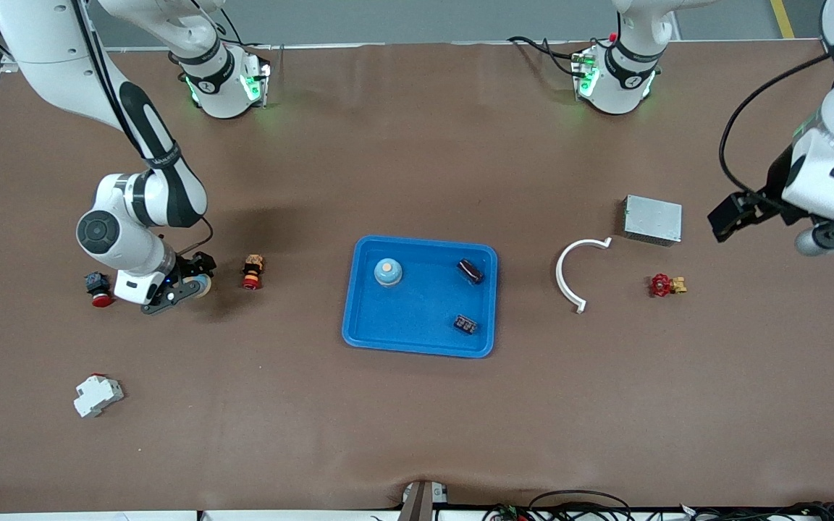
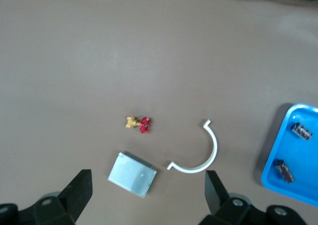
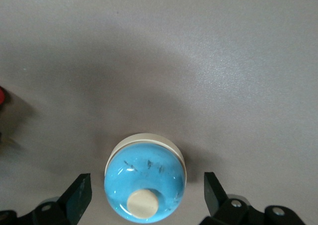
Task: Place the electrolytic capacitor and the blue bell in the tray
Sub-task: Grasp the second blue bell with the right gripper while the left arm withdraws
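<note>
Sitting low over the table near the right arm's end with the right gripper [image 1: 184, 288], fingers spread wide and gripping nothing. Straddling the blue bell [image 3: 145, 185] in the right wrist view: dome up, cream button on top, one finger [image 3: 79, 195] on each side and clear gaps on both, so not touching. Being round, not offering any long axis to line up with, so probably just needing a straight drop and a squeeze.

Looking like the key relation after that: tray [image 1: 359, 340] lying toward the left arm's end from this bell, at roughly the same depth from the front camera, with a small red-and-yellow button thing [image 1: 251, 271] standing in between. Probably calling for a lift high enough to clear it.

Already holding a second bell [image 1: 388, 272] in the tray, plus what looks like the electrolytic capacitor [image 1: 470, 270] and another black part [image 1: 466, 325].

Moving high up over the left arm's end with the left gripper [image 1: 732, 217], also wide open and empty, near the grey box [image 1: 652, 219].
</note>
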Tool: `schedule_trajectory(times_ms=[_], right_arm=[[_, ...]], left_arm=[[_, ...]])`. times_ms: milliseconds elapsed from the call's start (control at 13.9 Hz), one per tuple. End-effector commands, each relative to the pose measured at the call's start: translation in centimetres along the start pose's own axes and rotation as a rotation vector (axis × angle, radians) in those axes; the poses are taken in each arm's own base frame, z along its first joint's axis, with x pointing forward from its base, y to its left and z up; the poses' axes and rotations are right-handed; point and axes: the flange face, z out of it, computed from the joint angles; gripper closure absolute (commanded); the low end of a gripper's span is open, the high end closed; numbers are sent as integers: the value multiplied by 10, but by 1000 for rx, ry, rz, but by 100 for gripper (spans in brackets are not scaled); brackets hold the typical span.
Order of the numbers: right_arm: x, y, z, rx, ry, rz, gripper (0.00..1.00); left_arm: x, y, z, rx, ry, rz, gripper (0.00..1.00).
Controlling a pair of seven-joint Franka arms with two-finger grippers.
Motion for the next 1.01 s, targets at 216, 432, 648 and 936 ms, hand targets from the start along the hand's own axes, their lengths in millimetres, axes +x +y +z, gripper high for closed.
schedule_trajectory(times_ms=[216, 432, 648, 936], right_arm=[[3, 1, 3, 8, 3, -7, 51], [4, 2, 2, 7, 4, -17, 85], [4, 1, -1, 10, -1, -23, 91], [10, -17, -37, 49, -68, -23, 91]], left_arm=[[-19, -61, -22, -76, -39, 93, 0], [-22, -86, -14, -73, -56, 121, 0], [-25, -108, -14, -73, -56, 130, 0], [-27, -109, -18, -76, -54, 124, 0]])
